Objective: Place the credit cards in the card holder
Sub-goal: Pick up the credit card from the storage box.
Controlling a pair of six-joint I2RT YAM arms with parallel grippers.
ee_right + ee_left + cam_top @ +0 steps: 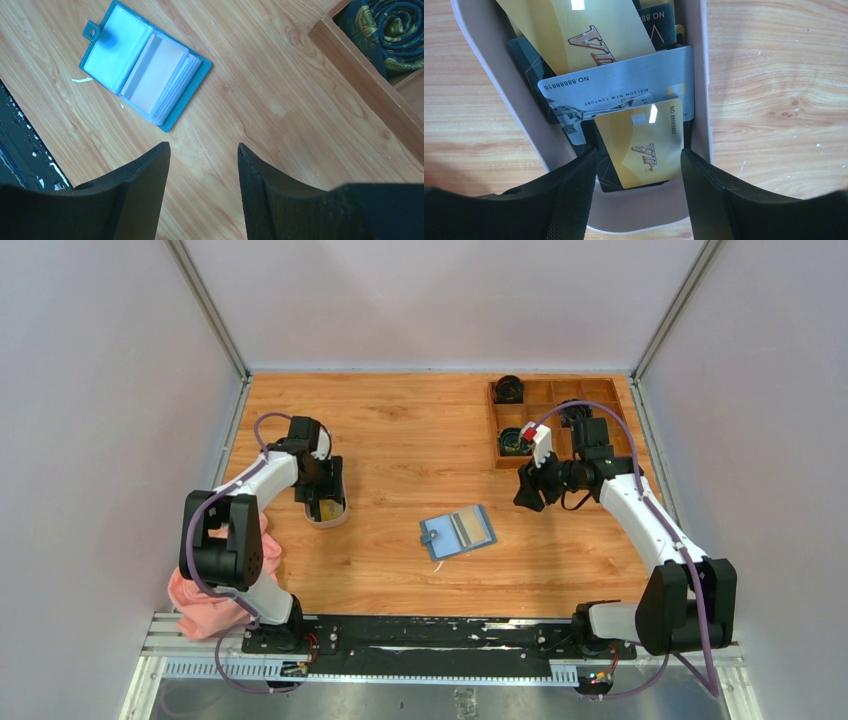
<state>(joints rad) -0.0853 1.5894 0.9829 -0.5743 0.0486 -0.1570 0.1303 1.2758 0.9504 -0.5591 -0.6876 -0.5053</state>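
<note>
Several credit cards lie piled in a small white oval dish (pixel 494 95) at the left of the table. Among them are a gold VIP card (pixel 644 150) on top, a silver card (pixel 624 85) and another gold card (pixel 574 30). My left gripper (pixel 638 152) hangs just over the near end of the dish (pixel 335 517), open, its fingers either side of the top gold card without touching it. The teal-blue card holder (pixel 458 532) lies open in the middle of the table, clear pockets up (pixel 145 70). My right gripper (pixel 204 146) hovers open and empty above bare wood to the right of it.
A brown wooden compartment tray (pixel 590 390) stands at the back right, with dark rolled items (pixel 395 25) in its cells; its corner is close to my right gripper. A pink cloth (pixel 215 595) lies by the left arm's base.
</note>
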